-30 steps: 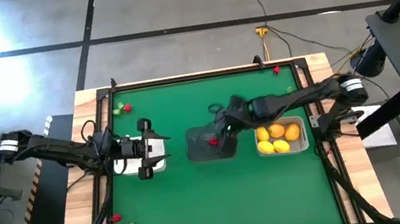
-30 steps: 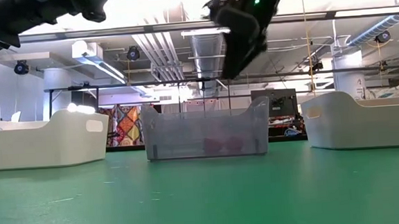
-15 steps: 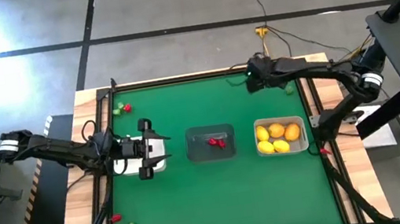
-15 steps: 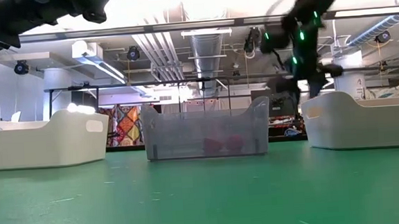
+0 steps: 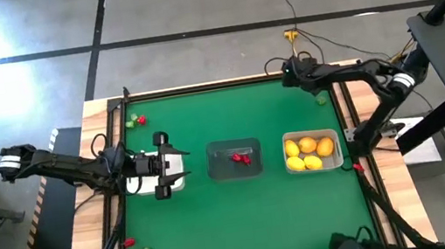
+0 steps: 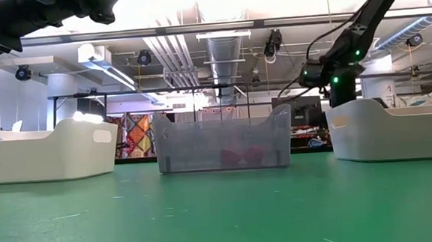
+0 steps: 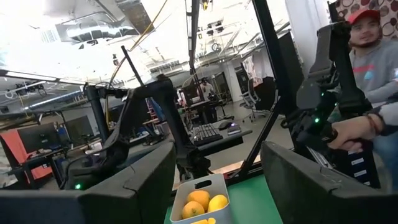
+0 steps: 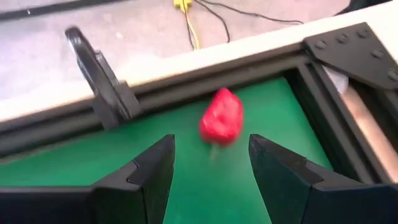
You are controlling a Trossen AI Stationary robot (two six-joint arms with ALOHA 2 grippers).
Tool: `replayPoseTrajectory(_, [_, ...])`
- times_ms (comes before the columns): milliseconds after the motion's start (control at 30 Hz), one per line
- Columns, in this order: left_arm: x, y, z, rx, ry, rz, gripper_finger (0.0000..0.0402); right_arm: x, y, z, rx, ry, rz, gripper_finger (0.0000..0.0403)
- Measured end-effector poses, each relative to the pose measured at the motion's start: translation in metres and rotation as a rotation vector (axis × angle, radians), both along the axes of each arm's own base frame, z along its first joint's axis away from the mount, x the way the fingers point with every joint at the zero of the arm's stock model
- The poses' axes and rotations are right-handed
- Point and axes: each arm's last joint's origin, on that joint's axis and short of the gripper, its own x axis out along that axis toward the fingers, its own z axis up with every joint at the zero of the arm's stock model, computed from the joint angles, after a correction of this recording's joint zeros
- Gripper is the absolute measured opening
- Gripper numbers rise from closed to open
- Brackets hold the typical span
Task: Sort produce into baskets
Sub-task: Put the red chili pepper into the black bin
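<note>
Red produce piece [image 8: 221, 116] sits on the green mat in the far right corner by the table frame, right gripper [image 8: 211, 165] just short of it with fingers spread and empty. Dark grey basket [image 5: 235, 159] at centre holds red bits, pale basket [image 5: 312, 152] to its right holds yellow and orange fruits [image 5: 308, 144]. Left gripper [image 5: 166, 163] hangs over the white basket [image 5: 136, 186] at left, fingers apart, nothing held

Right gripper [image 8: 208, 177] fingers apart, red piece [image 8: 221, 117] at 12 o'clock, bare mat between. Frame rail [image 8: 205, 78] and black clamp [image 8: 99, 78] close behind piece. Corner bracket [image 8: 357, 53] at 2 o'clock.
</note>
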Motion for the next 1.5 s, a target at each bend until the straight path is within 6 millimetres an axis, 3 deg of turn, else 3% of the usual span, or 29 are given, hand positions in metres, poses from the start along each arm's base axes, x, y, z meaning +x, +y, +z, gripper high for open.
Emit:
replayPoseTrajectory(267, [0.000, 0.000, -0.001, 0.001, 0.010, 0.000, 0.0219, 0.003, -0.027, -0.014, -0.003, 0.002, -0.078, 0.0199])
replayPoseTrajectory(367, [0.000, 0.000, -0.002, 0.002, 0.017, 0.000, 0.0219, 0.002, -0.031, -0.025, 0.056, -0.005, -0.099, 0.0198])
replayPoseTrajectory(633, [0.001, 0.000, -0.004, -0.006, 0.042, -0.004, 0.0219, 0.007, -0.036, -0.031, 0.052, -0.042, -0.144, 0.0171])
replayPoseTrajectory(1033, [0.001, 0.000, -0.003, -0.011, 0.031, -0.004, 0.0219, 0.017, -0.016, -0.025, 0.146, 0.020, -0.048, 0.0125])
replayPoseTrajectory(1500, [0.001, 0.000, -0.004, -0.025, 0.042, -0.009, 0.0219, 0.036, 0.009, -0.025, 0.147, 0.001, -0.083, 0.0162])
